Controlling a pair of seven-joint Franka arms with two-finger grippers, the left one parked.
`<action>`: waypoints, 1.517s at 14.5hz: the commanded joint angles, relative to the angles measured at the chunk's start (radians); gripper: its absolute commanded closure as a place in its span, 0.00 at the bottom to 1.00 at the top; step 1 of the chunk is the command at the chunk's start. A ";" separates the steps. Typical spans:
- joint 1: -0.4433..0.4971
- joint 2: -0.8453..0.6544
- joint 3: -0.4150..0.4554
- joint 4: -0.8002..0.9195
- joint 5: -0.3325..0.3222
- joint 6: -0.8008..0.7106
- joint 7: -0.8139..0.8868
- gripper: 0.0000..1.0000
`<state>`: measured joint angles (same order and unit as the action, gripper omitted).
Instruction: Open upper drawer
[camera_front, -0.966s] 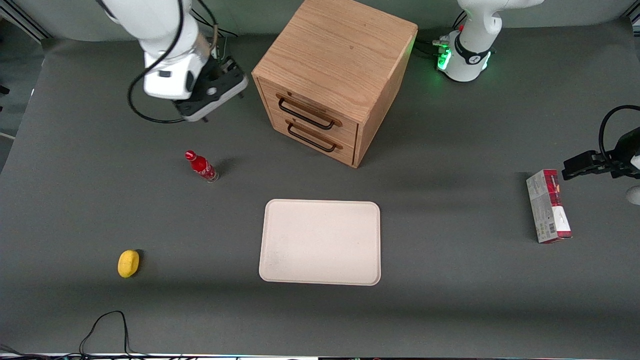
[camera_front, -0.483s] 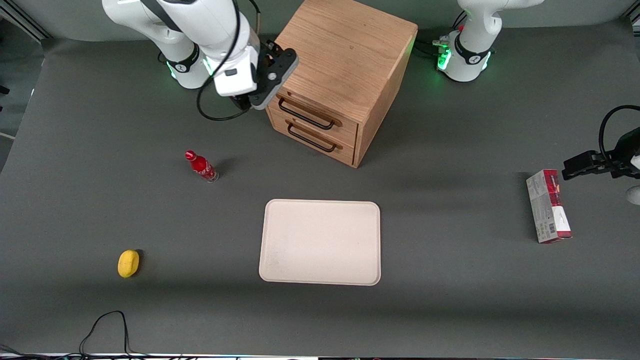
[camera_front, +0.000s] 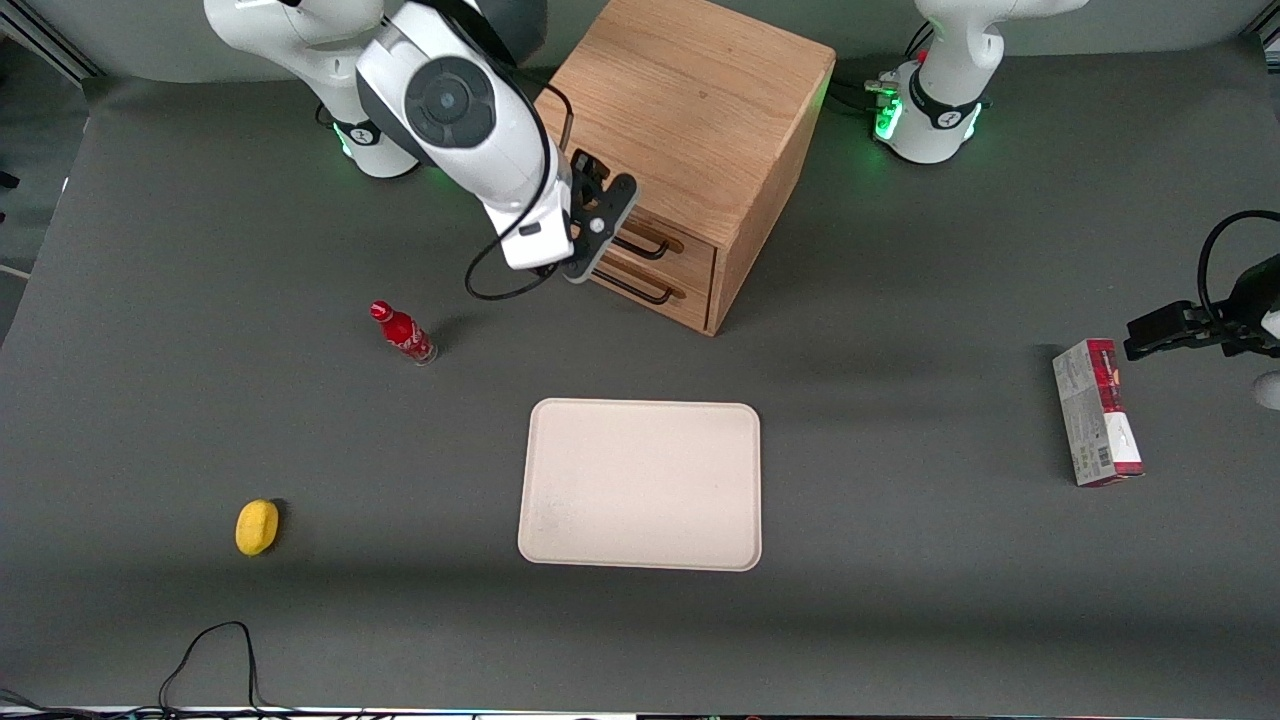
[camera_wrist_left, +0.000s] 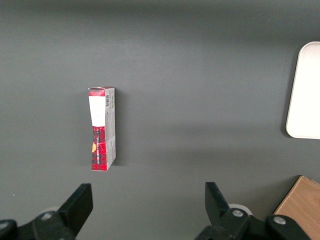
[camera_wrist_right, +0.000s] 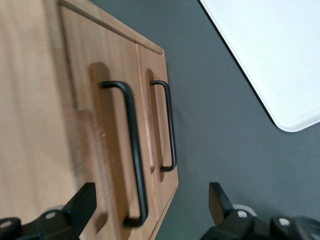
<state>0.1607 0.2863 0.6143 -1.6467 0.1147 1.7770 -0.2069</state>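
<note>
The oak cabinet (camera_front: 680, 100) stands on the grey table, both drawers shut. The upper drawer (camera_front: 695, 252) is partly hidden by my right gripper (camera_front: 600, 225), which hangs just in front of the drawer fronts. In the right wrist view the upper drawer (camera_wrist_right: 115, 150) shows its black wire handle (camera_wrist_right: 134, 150). The gripper (camera_wrist_right: 150, 202) is open, its fingers wide apart. The handle's near end lies between them, untouched. The bottom drawer (camera_front: 690, 300) with its own handle (camera_wrist_right: 170, 125) sits below the upper one.
A beige tray (camera_front: 640, 485) lies nearer the front camera than the cabinet; it also shows in the right wrist view (camera_wrist_right: 270, 55). A red bottle (camera_front: 403, 333) and a yellow object (camera_front: 257, 527) lie toward the working arm's end. A red-white box (camera_front: 1095, 412) lies toward the parked arm's end.
My right gripper has swung from the working arm's end of the table over to the cabinet and come down in front of the drawers. Both drawers stay shut.
</note>
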 joint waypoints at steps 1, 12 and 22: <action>0.006 -0.004 0.001 -0.071 -0.036 0.085 -0.022 0.00; 0.025 0.068 0.001 -0.107 -0.092 0.166 -0.014 0.00; 0.010 0.171 -0.122 0.057 -0.210 0.168 -0.063 0.00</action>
<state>0.1673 0.4115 0.5337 -1.6636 -0.0703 1.9473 -0.2236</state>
